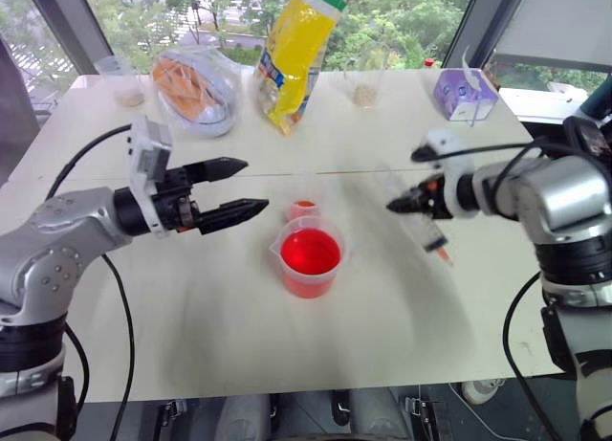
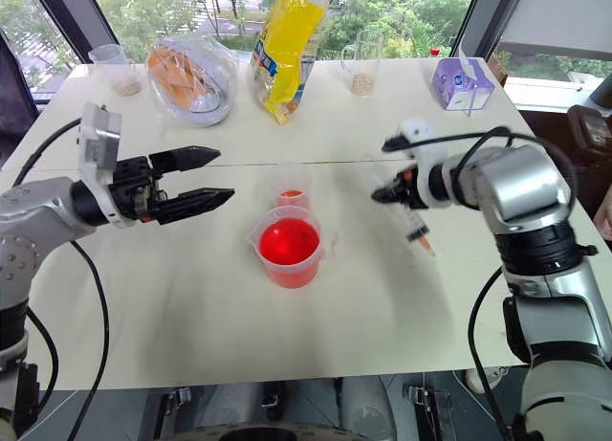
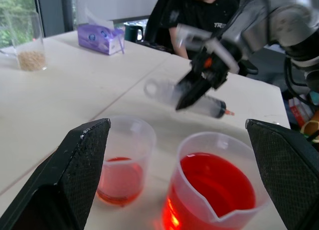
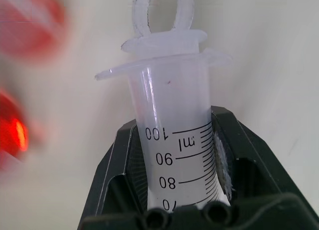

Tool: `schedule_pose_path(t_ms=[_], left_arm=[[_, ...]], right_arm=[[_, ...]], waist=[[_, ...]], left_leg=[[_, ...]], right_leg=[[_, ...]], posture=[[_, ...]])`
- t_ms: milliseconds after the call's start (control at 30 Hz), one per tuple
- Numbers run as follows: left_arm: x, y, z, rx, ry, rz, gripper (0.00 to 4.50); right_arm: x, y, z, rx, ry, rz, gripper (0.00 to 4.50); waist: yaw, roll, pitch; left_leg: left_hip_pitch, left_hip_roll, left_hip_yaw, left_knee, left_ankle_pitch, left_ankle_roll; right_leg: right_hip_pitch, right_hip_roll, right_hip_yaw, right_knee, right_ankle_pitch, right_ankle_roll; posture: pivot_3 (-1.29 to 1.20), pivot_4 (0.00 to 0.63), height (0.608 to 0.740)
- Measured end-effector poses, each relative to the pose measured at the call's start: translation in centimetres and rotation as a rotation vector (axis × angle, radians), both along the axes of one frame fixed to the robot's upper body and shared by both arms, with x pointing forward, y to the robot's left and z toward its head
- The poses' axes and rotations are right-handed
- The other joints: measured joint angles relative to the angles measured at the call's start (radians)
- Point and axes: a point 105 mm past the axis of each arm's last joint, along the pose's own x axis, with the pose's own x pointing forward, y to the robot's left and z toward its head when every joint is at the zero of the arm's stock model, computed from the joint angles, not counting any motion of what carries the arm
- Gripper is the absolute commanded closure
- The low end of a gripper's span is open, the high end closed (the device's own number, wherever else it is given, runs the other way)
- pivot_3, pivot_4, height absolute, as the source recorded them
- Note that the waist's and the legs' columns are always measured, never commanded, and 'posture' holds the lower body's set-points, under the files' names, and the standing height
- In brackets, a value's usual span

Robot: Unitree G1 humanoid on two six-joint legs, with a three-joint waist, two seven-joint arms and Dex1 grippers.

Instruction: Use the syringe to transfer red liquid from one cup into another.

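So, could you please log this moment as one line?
right pincer: shut on syringe, lifted | left pincer: open, empty | beaker: red liquid | small cup: some red

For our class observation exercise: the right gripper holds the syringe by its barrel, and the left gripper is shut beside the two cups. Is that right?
Not quite. The left gripper is open, fingers spread wide, as the left wrist view shows. The right gripper does hold the syringe by its barrel.

Light: you have bright daylight from the windows behind the white table (image 1: 382, 297) | Shadows: soft, faint | Glare: your bright red-orange translucent liquid (image 1: 310, 252) glows | Blur: your right gripper (image 1: 406, 202) and large clear plastic syringe (image 4: 177, 140) smear in head views; red shapes blur in right wrist view.
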Motion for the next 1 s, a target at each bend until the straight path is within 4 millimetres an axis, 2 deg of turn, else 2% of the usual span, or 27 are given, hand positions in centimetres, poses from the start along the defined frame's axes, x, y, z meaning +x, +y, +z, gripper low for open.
schedule_pose_path(t_ms=[33,100,133,267,333,433,600,867,1000], left_arm=[[0.1,0.1,0.1,-0.003,-0.004,-0.005,0.00],[0.3,0.1,0.4,-0.004,-0.011,-0.017,0.00],[0.4,0.1,0.5,-0.005,-0.013,-0.020,0.00],[0.9,-1.0,1.7,-0.020,-0.035,-0.083,0.00],[0.9,-1.2,2.1,-0.020,-0.046,-0.104,0.00],[1.2,-1.2,2.2,-0.017,-0.039,-0.117,0.00],[1.2,-1.5,3.0,-0.012,-0.041,-0.153,0.00],[0.2,-2.0,3.0,-0.006,0.000,-0.226,0.00],[-0.1,-2.5,2.8,-0.005,0.015,-0.256,0.00]], right_arm=[[-0.2,0.9,1.9,0.049,-0.097,0.053,3.11],[-1.2,2.3,4.1,0.137,-0.208,0.144,3.11],[-1.6,3.0,4.7,0.182,-0.240,0.188,3.11],[-5.9,7.4,7.5,0.495,-0.386,0.512,3.11],[-6.7,8.1,7.9,0.579,-0.421,0.555,3.11],[-6.9,8.9,7.2,0.700,-0.428,0.560,3.11],[-7.2,10.3,5.9,0.733,-0.450,0.587,3.11],[-6.4,11.4,-0.4,0.664,-0.434,0.560,3.11],[-6.5,11.6,-1.2,0.640,-0.453,0.572,3.11]], waist=[[0.000,0.000,0.000],[-0.001,0.000,0.000],[-0.001,0.000,0.000],[-0.001,0.000,0.000],[-0.001,0.000,0.000],[-0.001,0.000,0.000],[-0.002,0.000,0.000],[-0.003,0.000,0.000],[-0.002,0.000,0.000]], left_leg=[[0.000,0.000,0.000,0.000,0.000,0.000],[0.000,0.000,0.000,0.000,0.000,0.000],[0.000,0.000,0.000,0.000,0.000,0.000],[0.000,0.001,0.000,0.000,0.000,0.000],[0.001,0.001,0.000,0.000,0.000,0.000],[0.001,0.001,0.000,0.000,0.000,0.000],[0.001,0.000,0.000,0.000,0.000,0.000],[0.001,0.000,0.000,0.000,0.000,0.000],[0.001,0.001,0.000,0.000,0.001,-0.001]], right_leg=[[0.000,0.000,0.000,0.000,0.000,0.000],[0.000,0.000,0.000,0.000,0.000,0.000],[0.000,0.000,0.000,0.000,0.000,0.000],[0.000,0.000,0.000,0.001,0.000,0.000],[0.001,0.000,0.000,0.001,0.000,0.000],[0.001,-0.001,0.000,0.001,0.000,0.000],[0.001,0.000,0.000,0.001,0.000,0.000],[0.001,0.000,0.000,0.001,0.000,0.000],[0.001,0.000,0.000,0.001,0.000,0.000]], posture=[[0.00,0.150,0.740],[0.00,0.150,0.740],[0.00,0.150,0.740],[0.00,0.150,0.740],[0.00,0.150,0.740],[0.00,0.150,0.740],[0.00,0.150,0.740],[0.00,0.150,0.740],[0.00,0.150,0.740]])
